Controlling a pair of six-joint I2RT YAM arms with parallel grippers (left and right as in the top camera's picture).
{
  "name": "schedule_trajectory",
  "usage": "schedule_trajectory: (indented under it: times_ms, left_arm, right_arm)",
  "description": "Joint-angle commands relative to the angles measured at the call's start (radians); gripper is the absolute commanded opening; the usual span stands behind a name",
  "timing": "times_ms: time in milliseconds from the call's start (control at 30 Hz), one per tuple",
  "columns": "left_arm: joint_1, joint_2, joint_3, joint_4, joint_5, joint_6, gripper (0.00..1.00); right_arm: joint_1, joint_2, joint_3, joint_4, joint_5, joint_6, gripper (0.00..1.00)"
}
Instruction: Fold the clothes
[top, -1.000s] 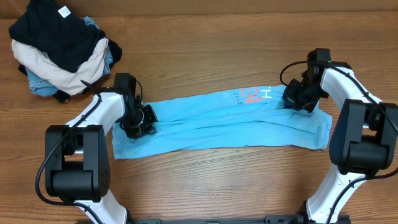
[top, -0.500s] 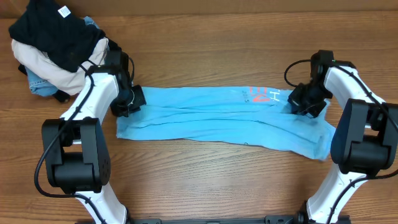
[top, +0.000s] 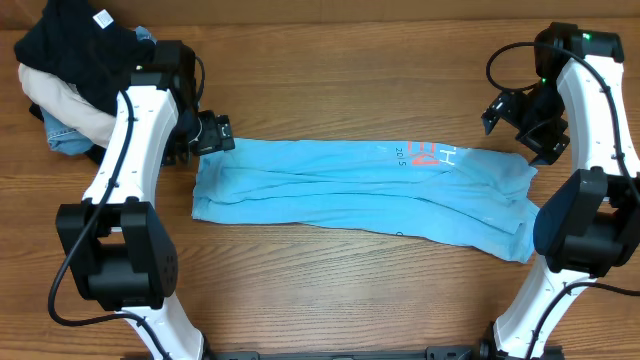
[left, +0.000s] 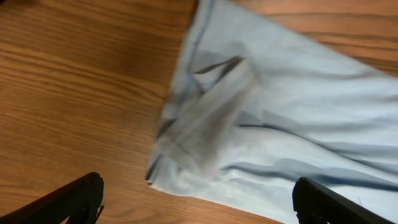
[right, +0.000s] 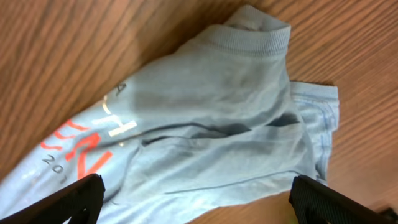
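Pile of spare garments (top: 85, 85) at the table's (top: 330, 300) far left: black on top with a white tag, cream and denim-blue beneath. Left arm (top: 130, 130) overlaps its right edge from overhead.

The clothes (top: 360, 195) are a sky-blue T-shirt lying in a long creased band across table centre, with red and white print near the right end.

Left gripper (top: 213, 133) is at its far-left corner and right gripper (top: 520, 115) beyond its far-right end. Both have jaws wide apart, holding nothing.

Only the right wrist view shows the ribbed collar (right: 255, 38). The left wrist view shows blurred layered folds (left: 205, 124).

Even bright light, soft shadows; wrist views blurred (left more).
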Motion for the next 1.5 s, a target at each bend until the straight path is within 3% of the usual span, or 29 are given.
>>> schedule_trajectory:
  times_ms: [0,233,467,633,1100,1233,1267,1367,1467]
  left_arm:
    - [0.061,0.005,-0.059,0.019,-0.056,-0.005,1.0]
    - [0.186,0.005,-0.18,0.184,0.183,0.113,1.0]
    - [0.19,0.005,-0.322,0.339,0.41,0.2,1.0]
    - [0.19,0.005,-0.403,0.424,0.41,0.199,1.0]
    - [0.155,0.099,-0.409,0.462,0.386,0.195,0.98]
    - [0.138,0.135,-0.409,0.47,0.394,0.195,0.79]
    - [0.138,0.136,-0.409,0.471,0.405,0.195,0.66]
    - [0.138,0.136,-0.409,0.47,0.424,0.195,0.4]
    - [0.138,0.136,-0.409,0.463,0.421,0.195,0.04]
  right_arm:
    - [-0.004,-0.025,0.027,-0.03,0.013,-0.056,1.0]
    - [-0.003,-0.025,0.027,-0.027,-0.035,-0.062,1.0]
    - [-0.003,-0.025,0.027,-0.02,-0.074,-0.063,1.0]
    - [-0.003,-0.025,0.027,-0.02,-0.078,-0.077,1.0]
    - [-0.002,-0.025,0.027,-0.023,-0.078,-0.077,1.0]
    - [-0.002,-0.025,0.027,-0.019,-0.078,-0.077,1.0]
    - [-0.002,-0.025,0.027,-0.019,-0.078,-0.077,1.0]
    - [-0.002,-0.025,0.027,-0.019,-0.078,-0.077,1.0]
    - [-0.002,-0.025,0.027,-0.019,-0.078,-0.077,1.0]
